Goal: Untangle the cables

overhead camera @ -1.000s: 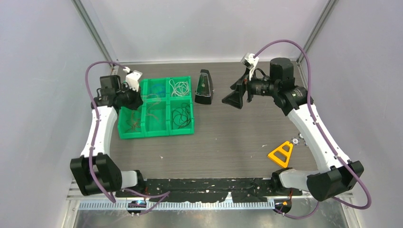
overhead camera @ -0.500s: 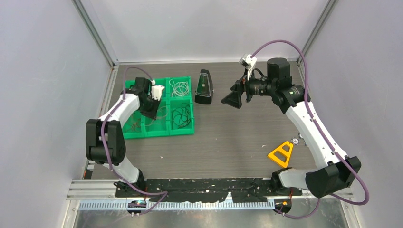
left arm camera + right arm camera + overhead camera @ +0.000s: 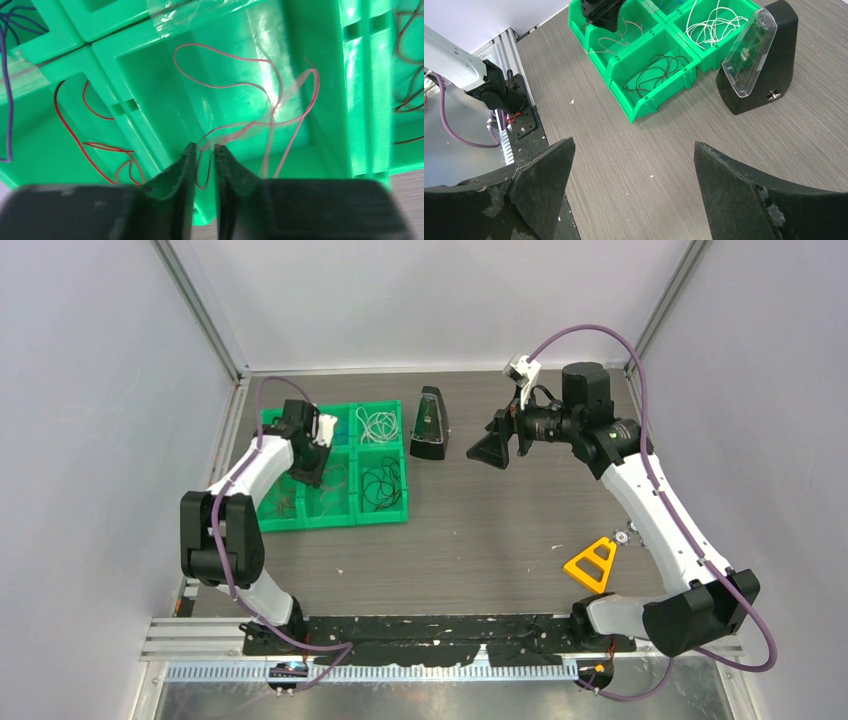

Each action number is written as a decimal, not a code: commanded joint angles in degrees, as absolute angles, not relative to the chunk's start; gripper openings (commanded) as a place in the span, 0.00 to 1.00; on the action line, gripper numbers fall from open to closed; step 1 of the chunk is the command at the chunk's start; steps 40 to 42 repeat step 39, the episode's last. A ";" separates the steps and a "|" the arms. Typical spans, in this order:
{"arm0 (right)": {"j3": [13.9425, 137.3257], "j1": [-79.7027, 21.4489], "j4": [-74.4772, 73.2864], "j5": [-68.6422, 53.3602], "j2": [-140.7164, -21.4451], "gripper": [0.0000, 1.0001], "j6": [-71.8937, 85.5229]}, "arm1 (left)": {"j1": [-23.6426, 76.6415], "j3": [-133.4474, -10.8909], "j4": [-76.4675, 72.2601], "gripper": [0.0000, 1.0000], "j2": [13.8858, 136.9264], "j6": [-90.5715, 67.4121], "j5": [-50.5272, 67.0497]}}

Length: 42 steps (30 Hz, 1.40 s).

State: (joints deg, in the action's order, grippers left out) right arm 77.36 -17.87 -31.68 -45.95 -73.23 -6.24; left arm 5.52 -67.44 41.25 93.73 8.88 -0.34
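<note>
Two grippers. L gripper [image 3: 203, 149]: jaws a narrow slit apart, low in green bin [image 3: 150, 75]; red cable [image 3: 220, 86] strand runs loose between tips. R gripper [image 3: 634, 144]: wide open, empty, well apart from bin.

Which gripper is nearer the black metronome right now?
Right. The right gripper hangs open just right of the metronome; the left gripper is down in the green tray on its far side.
</note>
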 commanded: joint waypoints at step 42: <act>55.25 4.82 -27.51 -27.77 -69.76 0.95 -12.08 | 1.61 -92.61 62.83 1.00 82.37 6.47 22.45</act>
